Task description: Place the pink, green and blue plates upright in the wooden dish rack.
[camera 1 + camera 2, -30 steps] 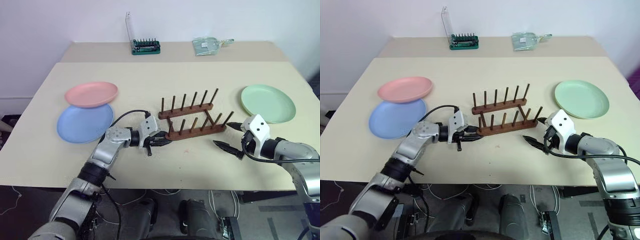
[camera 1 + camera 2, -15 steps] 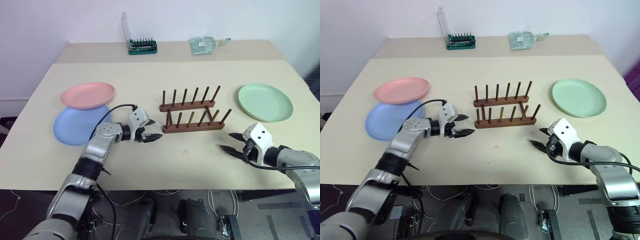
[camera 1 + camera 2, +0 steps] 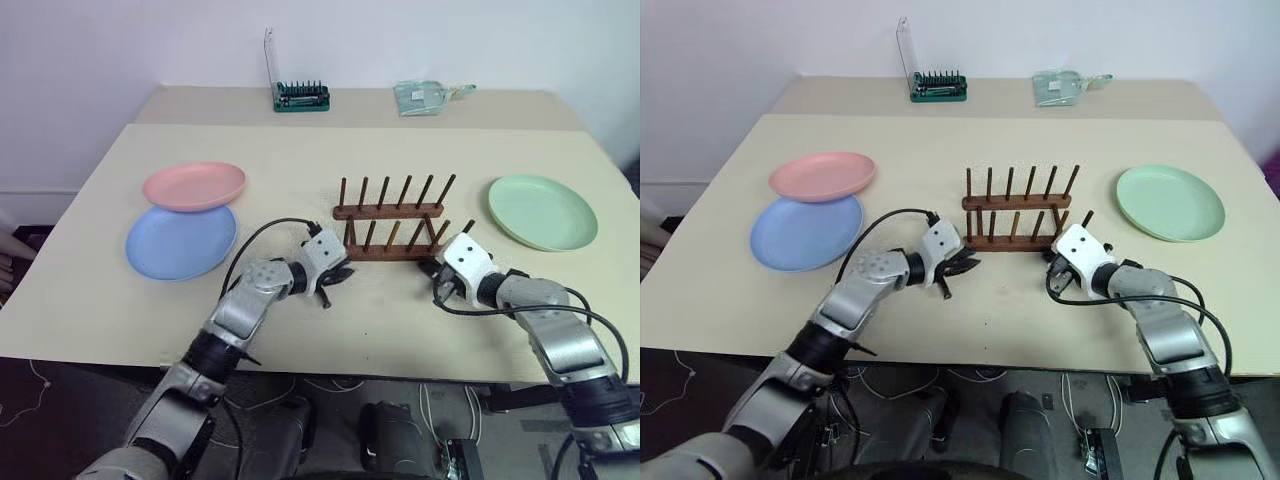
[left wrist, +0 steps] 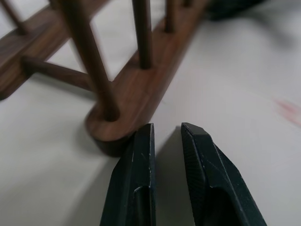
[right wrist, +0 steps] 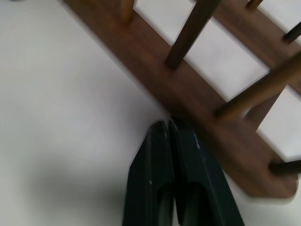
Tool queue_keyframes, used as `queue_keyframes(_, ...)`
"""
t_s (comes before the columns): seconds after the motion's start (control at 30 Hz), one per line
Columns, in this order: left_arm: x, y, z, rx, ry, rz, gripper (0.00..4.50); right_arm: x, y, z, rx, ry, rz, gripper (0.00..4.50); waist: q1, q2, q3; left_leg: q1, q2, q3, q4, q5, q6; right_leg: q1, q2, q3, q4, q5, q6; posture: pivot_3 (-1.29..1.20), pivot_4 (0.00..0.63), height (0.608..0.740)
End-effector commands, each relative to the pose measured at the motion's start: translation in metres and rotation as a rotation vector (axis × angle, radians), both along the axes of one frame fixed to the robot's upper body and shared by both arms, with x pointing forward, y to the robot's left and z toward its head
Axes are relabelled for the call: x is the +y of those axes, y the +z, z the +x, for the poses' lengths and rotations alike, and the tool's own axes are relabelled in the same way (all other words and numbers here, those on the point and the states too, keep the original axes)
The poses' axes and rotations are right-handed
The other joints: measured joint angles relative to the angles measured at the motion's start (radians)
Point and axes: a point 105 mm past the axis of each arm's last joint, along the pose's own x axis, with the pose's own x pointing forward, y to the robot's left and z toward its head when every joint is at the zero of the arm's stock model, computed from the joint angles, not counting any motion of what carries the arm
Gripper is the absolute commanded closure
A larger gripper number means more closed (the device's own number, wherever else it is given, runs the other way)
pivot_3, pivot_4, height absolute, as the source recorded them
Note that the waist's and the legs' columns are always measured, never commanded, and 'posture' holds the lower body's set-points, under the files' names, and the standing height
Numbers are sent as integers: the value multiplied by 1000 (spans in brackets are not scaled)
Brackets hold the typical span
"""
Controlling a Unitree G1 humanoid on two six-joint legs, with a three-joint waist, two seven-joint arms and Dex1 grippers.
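No plate is loaded yet; the rack (image 3: 392, 222), dark wood rails with thin round pegs, is being squared near mid-bench. The left gripper (image 4: 165, 141), jaws narrowly parted and holding nothing, is set at the near rail's left end. The right gripper (image 5: 170, 128), jaws closed and empty, is pressed to that rail's right part. Matte, shallow round plates lie flat: pink (image 3: 194, 186) overlapping blue (image 3: 180, 243) by the left edge, green (image 3: 542, 211) by the right. A rim pinch is judged necessary next.
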Motion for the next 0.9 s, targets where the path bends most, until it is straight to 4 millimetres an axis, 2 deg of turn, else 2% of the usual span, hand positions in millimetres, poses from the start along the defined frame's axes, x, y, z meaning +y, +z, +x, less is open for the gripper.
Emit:
queue_keyframes(0.03, 24, -17, 22, 15, 154, 50, 3616, -6, -2, 11, -28, -50, -37, 4403, -1, 0, -1, 1, 0, 0, 0, 0, 0, 0, 0, 0, 0, 0, 0, 0, 150, 731)
queue_keyframes(0.27, 17, -15, 32, -4, 145, 49, 3616, -14, 2, 34, -76, -115, -47, 4403, -2, -1, -5, 2, 0, 0, 1, 0, 0, 0, 1, 0, 1, 3, 3, 0, 150, 731)
queue_keyframes(0.37, 15, -14, 36, -11, 145, 45, 3616, -13, 2, 38, -78, -113, -47, 4403, -1, -1, -5, 2, 0, 0, 1, 0, 0, 0, 1, 0, 1, 3, 4, 0, 150, 731)
queue_keyframes(0.5, 14, -12, 31, -8, 126, 28, 3616, -9, 6, 33, -88, -69, -45, 4403, -2, -1, -5, 2, 0, 0, 1, 0, 0, 0, 1, 0, 0, 3, 4, 0, 150, 731)
queue_keyframes(0.6, 15, -1, 17, -10, 51, -32, 3616, 0, 19, 18, -80, 41, 17, 4403, -5, -1, -5, 1, 0, 0, 0, 0, 0, -2, 1, 0, 0, 2, 5, 0, 150, 731)
queue_keyframes(0.63, 16, 9, 10, -24, 21, -72, 3662, 7, 28, 12, -84, 91, 51, 4183, -9, -1, -5, 0, 0, 0, -1, 0, 0, -3, 2, 1, 0, 2, 5, 0, 150, 731)
queue_keyframes(0.67, 19, 26, 4, -44, 0, -135, 3403, 15, 36, 3, -79, 148, 87, 3918, -14, 0, -4, -1, 1, 0, -1, 0, 0, -6, 3, 2, 0, 2, 5, 0, 150, 731)
queue_keyframes(0.73, 40, 70, 1, -116, 54, -262, 2827, 25, 50, -10, -68, 232, 100, 3177, -27, 1, -2, -5, 1, 0, -3, 1, 3, -10, 3, 4, 0, 4, 1, 0, 150, 731)
queue_keyframes(0.77, 52, 90, 0, -151, 99, -311, 2383, 28, 54, -14, -63, 255, 99, 2725, -30, 0, -1, -7, 0, 0, -3, 1, 3, -12, 3, 4, 0, 4, 1, 0, 150, 731)
queue_keyframes(0.83, 71, 115, 0, -180, 180, -388, 1376, 32, 58, -19, -60, 279, 93, 1669, -28, -1, 0, -15, 1, 0, 0, 1, 3, -19, 4, 4, 0, 4, 1, 0, 150, 731)
queue_keyframes(0.9, 108, 148, 0, -191, 317, -555, 344, 39, 63, -20, -72, 309, 85, 704, -27, -1, 0, -15, 1, 0, 1, 1, 3, -17, 3, 4, 0, 4, 1, 0, 150, 731)
